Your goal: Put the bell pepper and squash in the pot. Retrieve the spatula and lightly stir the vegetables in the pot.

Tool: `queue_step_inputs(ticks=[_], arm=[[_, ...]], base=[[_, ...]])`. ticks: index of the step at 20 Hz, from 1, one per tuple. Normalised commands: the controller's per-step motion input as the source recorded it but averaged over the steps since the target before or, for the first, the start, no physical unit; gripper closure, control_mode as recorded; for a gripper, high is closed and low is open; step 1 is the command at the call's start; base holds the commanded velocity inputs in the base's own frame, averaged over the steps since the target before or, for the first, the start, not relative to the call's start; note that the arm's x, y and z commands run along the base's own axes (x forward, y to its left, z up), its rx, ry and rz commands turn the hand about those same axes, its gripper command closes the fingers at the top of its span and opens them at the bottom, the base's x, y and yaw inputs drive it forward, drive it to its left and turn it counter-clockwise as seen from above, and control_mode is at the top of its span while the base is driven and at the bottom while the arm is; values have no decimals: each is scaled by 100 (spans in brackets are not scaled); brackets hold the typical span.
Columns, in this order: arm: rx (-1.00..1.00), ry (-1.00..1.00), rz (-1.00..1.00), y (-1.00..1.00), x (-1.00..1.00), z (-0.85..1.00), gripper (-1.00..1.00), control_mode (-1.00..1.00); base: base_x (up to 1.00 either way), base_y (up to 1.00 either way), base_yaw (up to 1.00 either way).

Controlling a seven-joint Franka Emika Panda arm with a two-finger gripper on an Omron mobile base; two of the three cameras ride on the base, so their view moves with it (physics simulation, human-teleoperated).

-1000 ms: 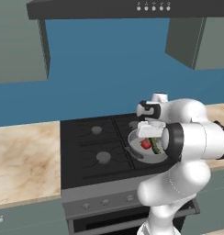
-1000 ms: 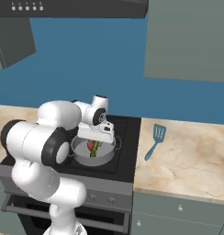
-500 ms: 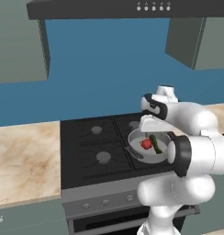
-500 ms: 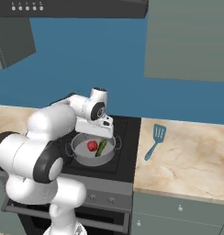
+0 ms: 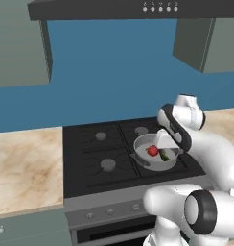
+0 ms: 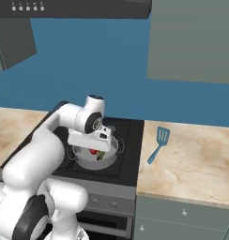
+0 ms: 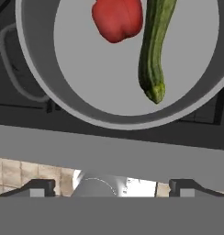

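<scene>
The grey pot point(image 7: 45, 87) stands on the front right burner of the stove point(image 5: 104, 144). Inside it lie the red bell pepper point(image 7: 117, 18) and, beside it, the dark green squash point(image 7: 153, 50). Both also show in the pot point(image 5: 148, 162) from the left base, bell pepper point(image 5: 152, 151) left of the squash point(image 5: 164, 155). My gripper point(image 7: 112, 187) hovers just above the pot's point(image 6: 107, 158) near rim, open, with nothing between its fingertips point(image 7: 38, 187). The teal spatula point(image 6: 158, 143) lies on the counter right of the stove, apart from the hand.
Beige counters point(image 6: 191, 159) flank the black stove on both sides. A range hood point(image 5: 138, 7) and wall cabinets point(image 6: 191, 42) hang overhead. The other burners point(image 5: 108, 165) are bare. My own white arm point(image 6: 46, 145) arches over the stove's left part.
The gripper has opened wide and let go of the squash, which now lies flat in the pot beside the pepper. The hand has lifted a little and the arm has swung.
</scene>
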Motion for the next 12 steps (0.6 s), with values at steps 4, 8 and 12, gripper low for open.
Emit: queue_step_inputs(ticks=[4, 8, 12], arm=[[-1, 0, 0, -14, -3, 32, -100, -100], [0, 0, -5, -65, 31, 7, -100, -100], [0, 0, -8, -98, 31, 0, -100, -100]], base=[[0, 0, 0], [0, 0, 0], [0, 0, 0]])
